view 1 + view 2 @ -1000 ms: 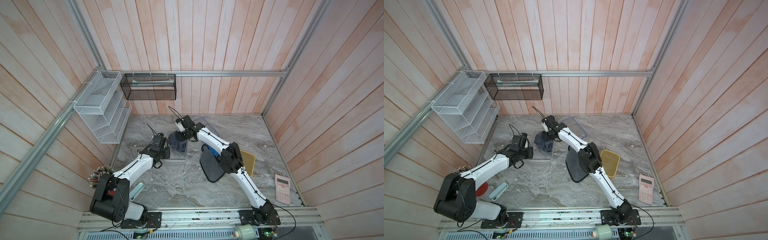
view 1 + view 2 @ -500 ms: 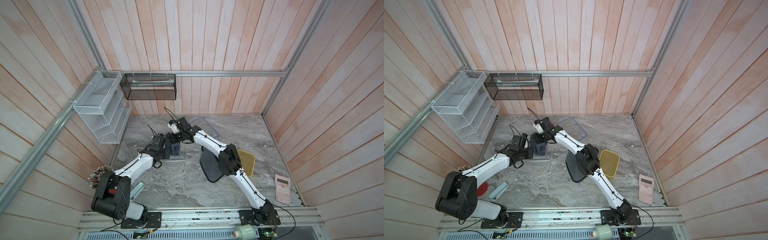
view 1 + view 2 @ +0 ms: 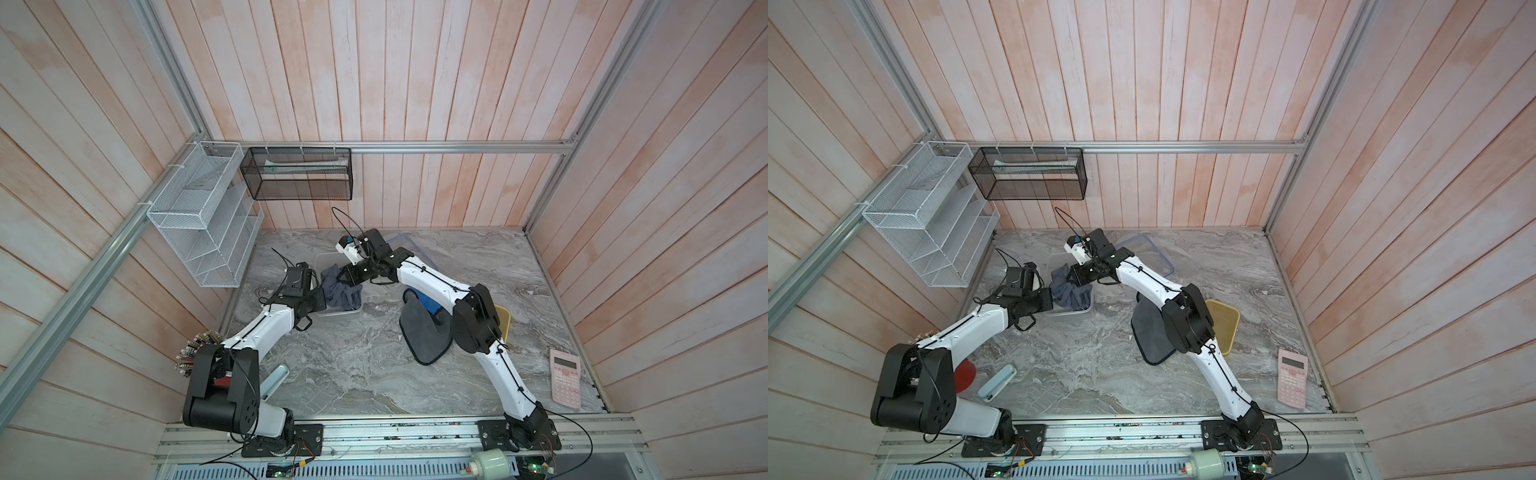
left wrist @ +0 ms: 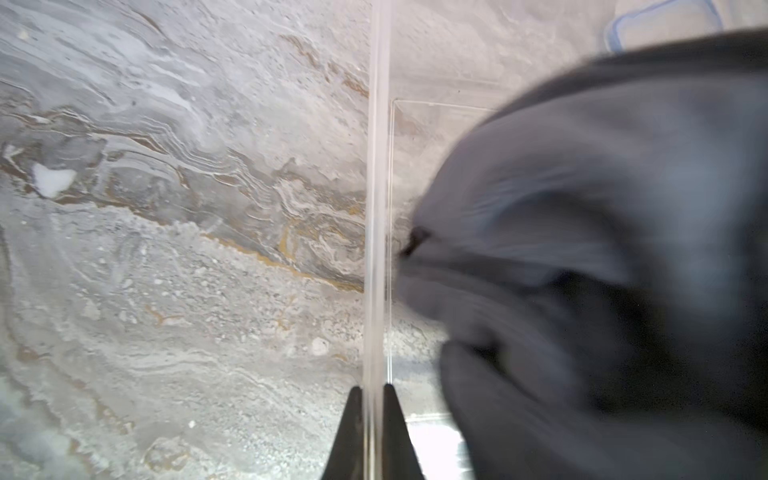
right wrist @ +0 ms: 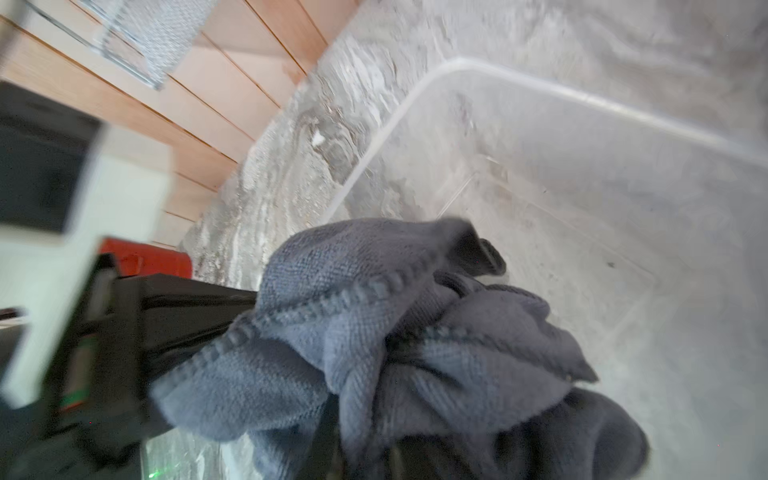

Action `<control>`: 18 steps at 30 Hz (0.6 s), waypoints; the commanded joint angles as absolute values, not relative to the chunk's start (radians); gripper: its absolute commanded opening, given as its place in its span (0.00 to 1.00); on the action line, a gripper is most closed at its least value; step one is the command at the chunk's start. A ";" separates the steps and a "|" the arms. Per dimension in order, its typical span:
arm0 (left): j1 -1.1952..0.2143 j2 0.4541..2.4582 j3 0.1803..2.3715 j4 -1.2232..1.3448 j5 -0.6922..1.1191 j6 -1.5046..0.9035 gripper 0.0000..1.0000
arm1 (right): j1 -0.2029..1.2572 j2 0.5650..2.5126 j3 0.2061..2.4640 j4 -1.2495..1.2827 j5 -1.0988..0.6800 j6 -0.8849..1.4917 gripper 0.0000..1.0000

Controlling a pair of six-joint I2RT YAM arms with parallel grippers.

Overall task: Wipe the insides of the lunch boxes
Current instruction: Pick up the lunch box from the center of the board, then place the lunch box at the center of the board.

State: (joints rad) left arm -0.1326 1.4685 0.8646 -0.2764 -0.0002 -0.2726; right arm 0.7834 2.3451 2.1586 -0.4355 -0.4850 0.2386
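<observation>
Where the clear tub [image 3: 337, 314] was set on the worktop [image 3: 353, 370], its wall was pinched by the left gripper [image 4: 372, 415], and a cloth [image 5: 374, 332] was clamped inside it by the right gripper [image 5: 365, 455]. The tub was judged light and slippery, best held at the rim.

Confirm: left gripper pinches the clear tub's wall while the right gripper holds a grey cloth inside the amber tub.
Wrong tub: the right gripper holds the grey cloth inside that same clear tub, as the right wrist view shows.
</observation>
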 commanded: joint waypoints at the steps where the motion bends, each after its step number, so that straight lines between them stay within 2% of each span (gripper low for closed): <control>1: -0.115 1.488 0.915 -0.257 0.000 -0.257 0.01 | 0.766 2.191 2.085 -0.282 -0.496 0.218 0.00; 9: -0.048 1.543 0.966 -0.236 0.061 -0.246 0.01 | 0.750 1.929 1.789 -0.140 -0.508 0.172 0.00; 14: -0.032 1.603 1.025 -0.244 0.080 -0.224 0.01 | 0.776 1.738 1.432 0.066 -0.540 0.194 0.00; 18: -0.019 1.646 1.070 -0.247 0.095 -0.211 0.01 | 0.830 1.678 1.221 0.143 -0.538 0.196 0.00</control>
